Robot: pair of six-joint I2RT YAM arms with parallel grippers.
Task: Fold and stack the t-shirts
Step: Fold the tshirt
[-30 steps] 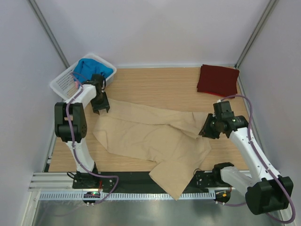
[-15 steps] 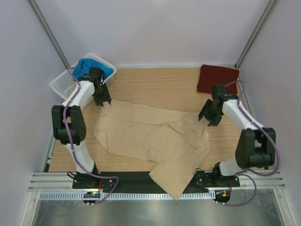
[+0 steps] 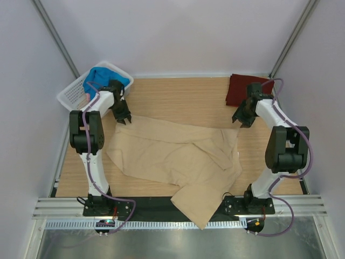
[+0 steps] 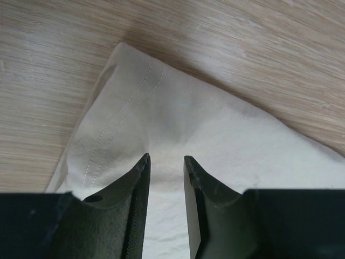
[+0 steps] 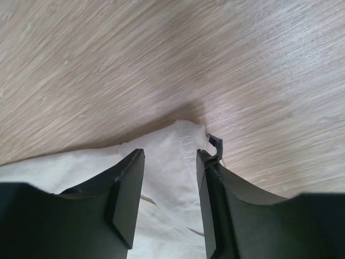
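Your left tool [image 4: 166,159] stood with jaws narrowly parted astride the far left corner of the tan t-shirt [image 3: 178,156], which lay spread and rumpled across the worktop [image 3: 178,94]. Your right tool [image 5: 171,154] straddled its far right corner, jaws likewise parted, nothing clamped. I judge you were at the grasp before the first fold; the next move called for pinching both corners and lifting evenly.

No legible text or markings anywhere.

I had bright, even overhead light, only soft shadows, and wrist views slightly blurred in the near foreground.
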